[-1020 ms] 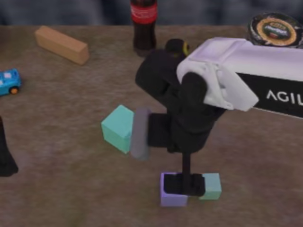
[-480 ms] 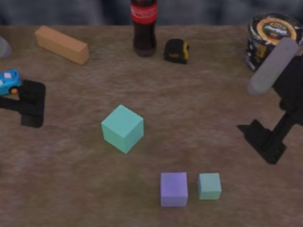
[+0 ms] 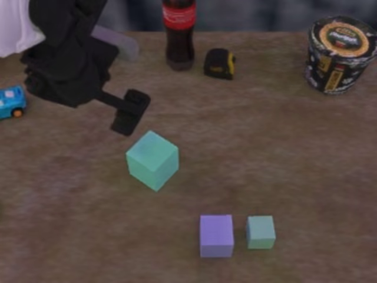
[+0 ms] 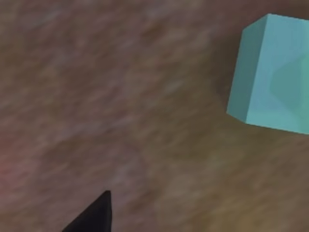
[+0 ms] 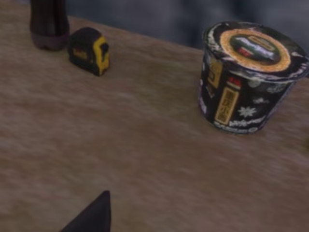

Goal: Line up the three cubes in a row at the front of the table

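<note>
The left arm reaches in from the upper left of the top view, and the left gripper (image 3: 129, 111) hangs above the table (image 3: 306, 171), just up and left of the large teal cube (image 3: 152, 160). It holds nothing; whether its fingers are spread or closed I cannot tell. In the left wrist view the same large teal cube (image 4: 273, 75) sits at the right edge, and only one dark fingertip (image 4: 94, 215) shows at the bottom.

The large teal cube stands left of the frame's centre, turned at an angle. The lavender cube (image 3: 216, 235) and the small pale teal cube (image 3: 260, 232) stand side by side near the bottom edge, close together with a narrow gap, well apart from the large one.

The right gripper is not visible in the top view; its wrist view shows a dark fingertip (image 5: 91, 217).

Along the top edge stand a cola bottle (image 3: 179, 32), a tape measure (image 3: 220, 63) and a noodle cup (image 3: 340, 53). A blue toy car (image 3: 10, 101) is at the left edge.
</note>
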Robot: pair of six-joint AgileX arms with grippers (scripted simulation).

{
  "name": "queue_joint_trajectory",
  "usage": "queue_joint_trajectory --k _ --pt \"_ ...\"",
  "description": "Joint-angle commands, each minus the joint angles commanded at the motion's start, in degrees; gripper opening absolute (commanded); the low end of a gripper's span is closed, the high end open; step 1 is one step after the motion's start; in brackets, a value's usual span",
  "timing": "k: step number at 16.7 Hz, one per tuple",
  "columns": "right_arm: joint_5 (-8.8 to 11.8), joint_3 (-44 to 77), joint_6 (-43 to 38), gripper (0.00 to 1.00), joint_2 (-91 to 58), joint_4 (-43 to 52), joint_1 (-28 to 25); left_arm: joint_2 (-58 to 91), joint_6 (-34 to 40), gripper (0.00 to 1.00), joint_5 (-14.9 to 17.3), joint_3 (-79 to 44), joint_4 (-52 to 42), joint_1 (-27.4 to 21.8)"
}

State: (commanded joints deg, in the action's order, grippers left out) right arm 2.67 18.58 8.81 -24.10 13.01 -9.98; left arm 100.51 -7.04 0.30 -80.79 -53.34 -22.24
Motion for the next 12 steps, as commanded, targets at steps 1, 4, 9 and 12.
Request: queue_joint_trajectory --k 1,4,9,12 --pt "-0.4 -3.5 -1.6 1.0 4.2 -2.2 1.8 4.7 -0.3 1.0 0.0 -3.9 -2.5 -1.1" --pt "-1.4 -11.8 -5.5 1.0 14.6 -7.9 6.0 16.9 -1.2 1.0 0.0 -14.2 -8.6 -4.0" --pt "-2.6 -18.4 -8.7 1.0 23.9 -12.9 9.3 26.3 -1.9 1.0 -0.1 -23.0 -13.5 -6.4" --pt "-2.7 -18.6 -8.8 1.0 24.1 -13.0 9.4 26.5 -1.9 1.0 -0.1 -23.2 -13.6 -6.5"
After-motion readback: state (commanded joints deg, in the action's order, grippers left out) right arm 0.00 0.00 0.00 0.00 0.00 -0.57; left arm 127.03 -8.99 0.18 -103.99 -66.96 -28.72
